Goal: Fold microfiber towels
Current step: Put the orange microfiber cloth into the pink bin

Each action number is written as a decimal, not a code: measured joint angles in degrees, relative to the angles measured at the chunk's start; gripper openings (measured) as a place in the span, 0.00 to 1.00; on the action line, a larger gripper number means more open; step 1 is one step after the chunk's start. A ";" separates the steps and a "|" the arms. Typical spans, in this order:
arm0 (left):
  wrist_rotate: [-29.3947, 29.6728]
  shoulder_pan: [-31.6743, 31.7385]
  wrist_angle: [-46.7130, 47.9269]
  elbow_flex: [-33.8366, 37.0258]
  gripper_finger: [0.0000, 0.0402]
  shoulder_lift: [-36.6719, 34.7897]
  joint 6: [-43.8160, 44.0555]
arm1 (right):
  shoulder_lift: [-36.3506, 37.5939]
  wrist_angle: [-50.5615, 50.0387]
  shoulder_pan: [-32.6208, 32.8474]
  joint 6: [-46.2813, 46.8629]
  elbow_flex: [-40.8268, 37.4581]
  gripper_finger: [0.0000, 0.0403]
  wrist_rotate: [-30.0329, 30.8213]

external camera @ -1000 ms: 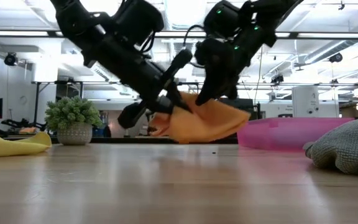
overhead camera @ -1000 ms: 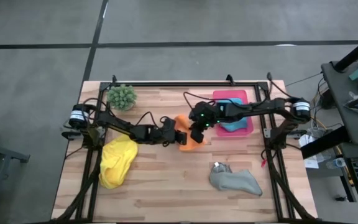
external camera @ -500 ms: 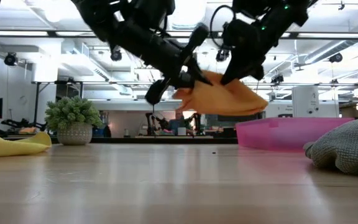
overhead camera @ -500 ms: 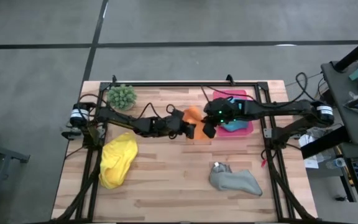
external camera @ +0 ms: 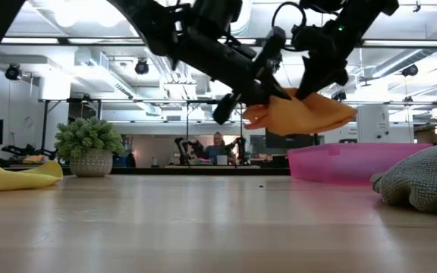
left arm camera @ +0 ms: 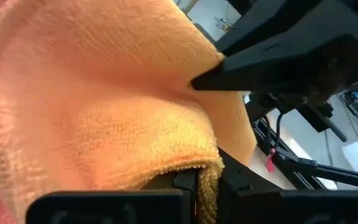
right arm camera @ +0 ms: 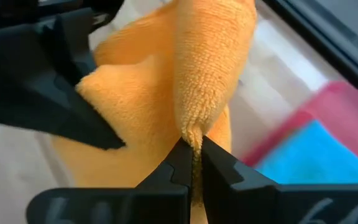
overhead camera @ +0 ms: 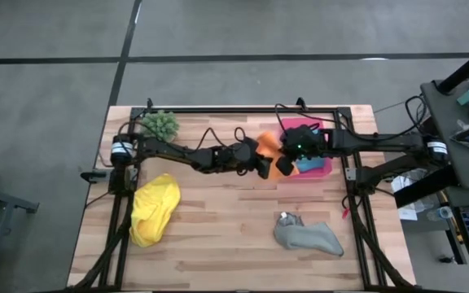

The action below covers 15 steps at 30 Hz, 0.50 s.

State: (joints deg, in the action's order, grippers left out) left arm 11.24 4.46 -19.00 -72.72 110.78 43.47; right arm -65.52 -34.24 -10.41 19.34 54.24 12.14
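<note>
One orange towel (overhead camera: 268, 145) hangs in the air, clear of the table (overhead camera: 218, 228), just left of the pink tray (overhead camera: 320, 169) at the far right. Both arms hold it. The left gripper (overhead camera: 260, 165) has its jaws clenched on one edge of the cloth, and the right gripper (overhead camera: 284, 165) has its jaws pinched tight on a fold of it, seen close in the right wrist view (right arm camera: 191, 163). The low view shows the cloth bunched and drooping between the two (external camera: 300, 114).

Four towels show in all. One blue towel (overhead camera: 309, 165) lies in the tray. One yellow towel (overhead camera: 153, 210) sits crumpled at the near left. One grey towel (overhead camera: 306, 236) lies rumpled at the near right. One spiky green plant (overhead camera: 160, 123) stands at the far left corner.
</note>
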 joint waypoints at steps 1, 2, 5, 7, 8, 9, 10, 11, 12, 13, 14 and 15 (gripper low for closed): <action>-0.24 0.31 -0.05 -0.95 0.00 0.81 -0.39 | 0.28 -0.95 0.00 0.29 0.00 0.02 0.91; -0.40 0.66 -0.06 -2.08 0.00 1.66 -0.61 | 0.56 -1.92 -0.01 0.62 0.00 0.02 1.70; -1.71 1.69 0.05 -5.04 0.00 3.82 -2.61 | 1.15 -4.48 -0.03 1.84 -0.02 0.02 4.63; -2.15 2.33 -0.13 -7.13 0.00 5.43 -3.75 | 1.44 -6.62 -0.11 2.54 -0.02 0.02 7.10; -2.57 2.67 -0.29 -7.94 0.00 5.99 -4.06 | 1.64 -7.71 -0.11 3.05 -0.02 0.02 8.58; -2.78 2.91 0.14 -8.64 0.00 6.65 -4.46 | 1.74 -8.87 -0.11 3.37 -0.02 0.02 9.98; -2.98 3.17 -0.01 -9.71 0.00 7.58 -4.86 | 1.78 -9.87 -0.11 3.71 -0.02 0.02 11.32; -3.40 3.44 -0.02 -10.64 0.00 8.33 -5.00 | 1.86 -10.67 -0.13 3.99 -0.02 0.02 12.20; -3.75 3.61 0.09 -11.47 0.00 9.14 -5.10 | 1.97 -11.48 -0.13 4.24 -0.02 0.02 12.69; -4.23 3.78 0.04 -12.62 0.00 10.03 -5.23 | 2.01 -12.13 -0.13 4.73 -0.02 0.02 13.31; -4.73 3.86 0.00 -13.64 0.00 10.87 -5.32 | 2.08 -12.51 -0.13 5.01 -0.02 0.02 13.69; -4.94 3.86 0.00 -14.67 0.00 11.74 -5.34 | 2.10 -12.91 -0.13 5.31 -0.02 0.02 13.94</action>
State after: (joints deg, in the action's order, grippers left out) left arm 6.29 8.32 -19.01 -87.39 122.52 38.13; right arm -63.42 -47.15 -10.55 24.65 54.22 26.08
